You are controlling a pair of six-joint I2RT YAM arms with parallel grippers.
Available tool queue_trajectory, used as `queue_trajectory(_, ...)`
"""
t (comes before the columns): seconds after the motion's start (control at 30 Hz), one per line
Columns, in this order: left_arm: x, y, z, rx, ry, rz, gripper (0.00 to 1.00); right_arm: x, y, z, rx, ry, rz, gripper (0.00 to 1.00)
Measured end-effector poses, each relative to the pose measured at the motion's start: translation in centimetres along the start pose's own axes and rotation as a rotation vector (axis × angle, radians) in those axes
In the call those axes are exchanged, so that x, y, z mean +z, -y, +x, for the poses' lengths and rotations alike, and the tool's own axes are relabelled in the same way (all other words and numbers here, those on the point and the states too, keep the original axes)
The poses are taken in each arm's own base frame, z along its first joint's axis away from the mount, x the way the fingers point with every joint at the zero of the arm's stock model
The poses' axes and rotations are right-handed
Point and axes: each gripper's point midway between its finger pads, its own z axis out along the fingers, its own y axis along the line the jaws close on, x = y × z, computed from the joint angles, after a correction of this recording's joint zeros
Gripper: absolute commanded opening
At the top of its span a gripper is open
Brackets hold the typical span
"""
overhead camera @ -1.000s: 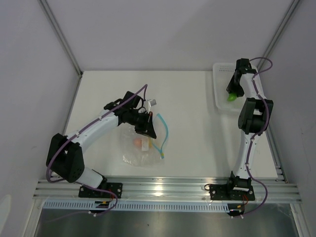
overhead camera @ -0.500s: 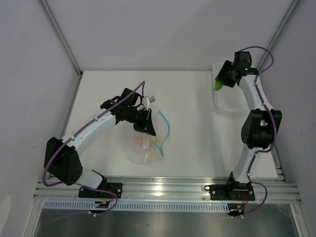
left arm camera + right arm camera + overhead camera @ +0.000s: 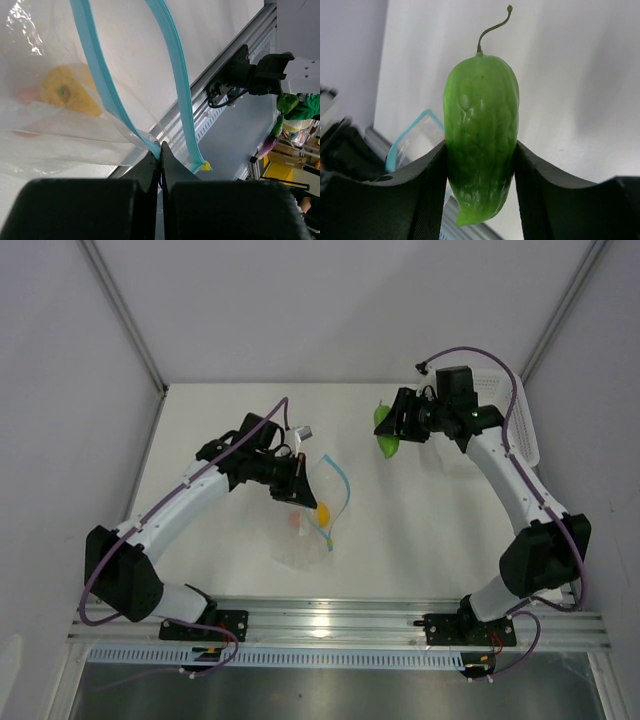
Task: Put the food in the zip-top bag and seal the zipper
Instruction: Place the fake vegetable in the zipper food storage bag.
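The clear zip-top bag (image 3: 305, 530) lies at the table's centre-left with its mouth held open. My left gripper (image 3: 300, 483) is shut on one side of the teal zipper (image 3: 107, 97); the other zipper strip (image 3: 177, 75) arches apart from it. The round orange-yellow food (image 3: 323, 511) sits inside the bag (image 3: 50, 140), and shows through the plastic in the left wrist view as the orange piece (image 3: 67, 92). My right gripper (image 3: 390, 432) is shut on the oblong green food (image 3: 481, 130), held above the table to the right of the bag's mouth (image 3: 415, 140).
A white lattice basket (image 3: 522, 415) stands at the table's back right, behind the right arm. The aluminium rail (image 3: 330, 618) with both arm bases runs along the near edge. Grey walls close in the left, back and right.
The right arm has swung left from the basket, carrying the green piece out over the table toward the bag. The left gripper has raised the zipper edge, widening the mouth.
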Motion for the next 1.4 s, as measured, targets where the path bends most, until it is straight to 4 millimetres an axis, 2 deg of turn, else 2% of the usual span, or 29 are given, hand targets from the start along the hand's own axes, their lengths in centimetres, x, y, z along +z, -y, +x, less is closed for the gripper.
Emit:
queue_trajectory(0.1,-0.5,0.3,-0.1,0.017,0.020,0.000,0.00,-2.1,-3.4,2.7,-0.040,-0.046,-0.107,0.00)
queue_trajectory(0.2,-0.9,0.6,-0.4,0.044,0.051,0.003,0.01,-4.0,-6.6,6.4,-0.076,-0.118,-0.201,0.00)
queue_trajectory(0.43,-1.2,0.2,0.8,0.099,0.123,0.022,0.01,-7.0,-11.6,13.6,-0.120,-0.265,-0.327,0.00)
queue_trajectory(0.5,-1.2,-0.1,1.0,0.106,0.137,0.016,0.01,-7.7,-12.5,14.8,-0.092,-0.300,-0.344,0.00)
queue_trajectory(0.67,-1.9,0.3,1.2,0.135,0.178,0.025,0.01,-8.6,-13.9,16.1,0.057,-0.379,-0.356,0.00)
queue_trajectory(0.77,-2.6,0.9,1.3,0.159,0.208,0.039,0.01,-9.0,-15.4,16.9,0.141,-0.434,-0.376,0.00)
queue_trajectory(0.93,-3.2,1.5,1.8,0.201,0.250,0.075,0.01,-8.5,-17.3,18.4,0.255,-0.525,-0.371,0.00)
queue_trajectory(1.2,-2.5,0.4,3.8,0.201,0.245,0.081,0.01,-5.5,-17.1,20.0,0.356,-0.618,-0.269,0.00)
queue_trajectory(1.4,-3.2,0.8,4.3,0.222,0.270,0.094,0.01,-4.7,-17.6,20.7,0.367,-0.642,-0.229,0.00)
